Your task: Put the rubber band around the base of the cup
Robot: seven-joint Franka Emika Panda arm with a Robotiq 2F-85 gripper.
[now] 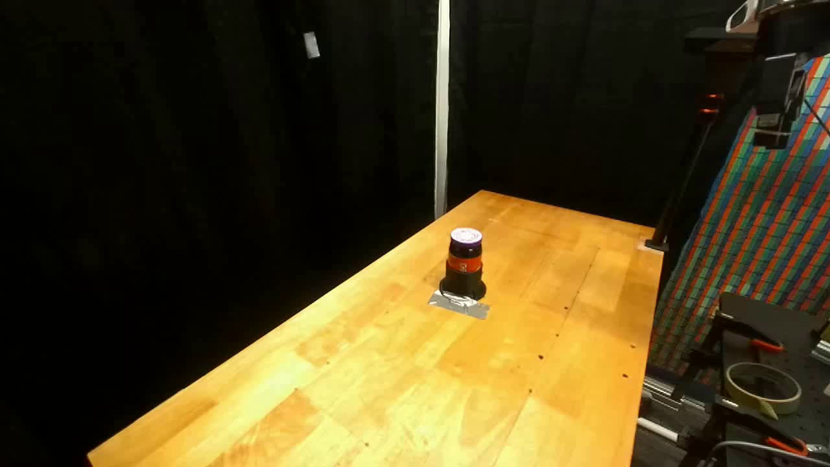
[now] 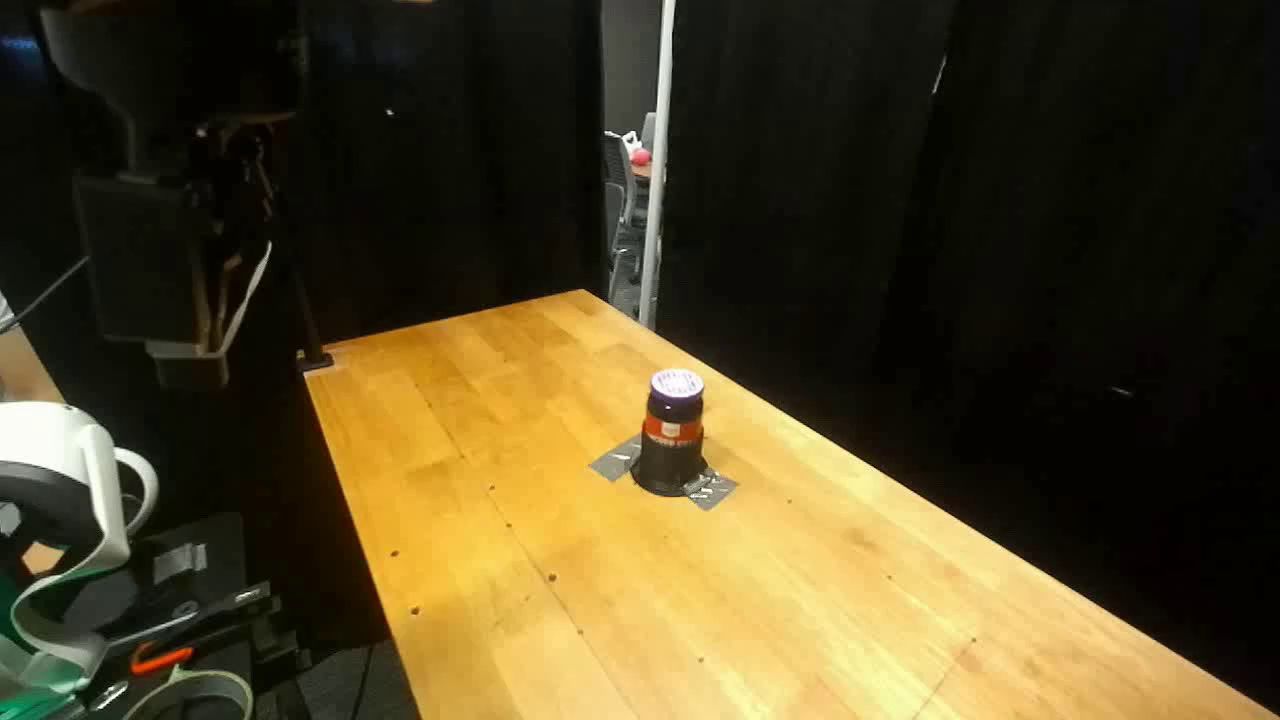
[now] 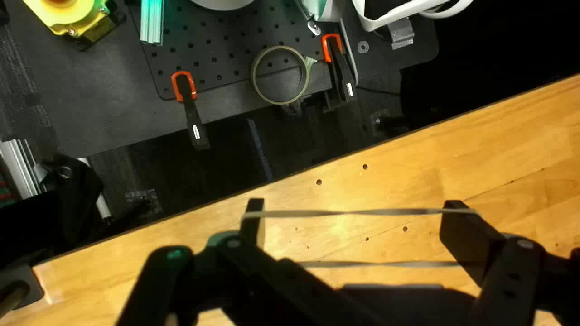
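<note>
The cup point(image 1: 465, 264) stands upright on the wooden table point(image 1: 415, 389); it also shows in an exterior view point(image 2: 673, 432). It has a pale round top, dark upper part, orange-red middle and a wider dark base. My gripper point(image 3: 355, 209) is open in the wrist view. A pale, thin rubber band point(image 3: 351, 212) is stretched around both spread fingers, its two strands crossing the gap. In both exterior views my gripper point(image 1: 771, 133) point(image 2: 190, 365) hangs high beside the table, well apart from the cup. The cup is out of the wrist view.
Silver tape point(image 1: 476, 310) point(image 2: 612, 462) lies on the table at the cup's base. A dark post point(image 1: 657, 244) stands at a table corner. A black side bench point(image 3: 113, 104) beyond a gap holds a tape ring point(image 3: 256, 74) and two orange-black clamps point(image 3: 192, 113) point(image 3: 340, 65).
</note>
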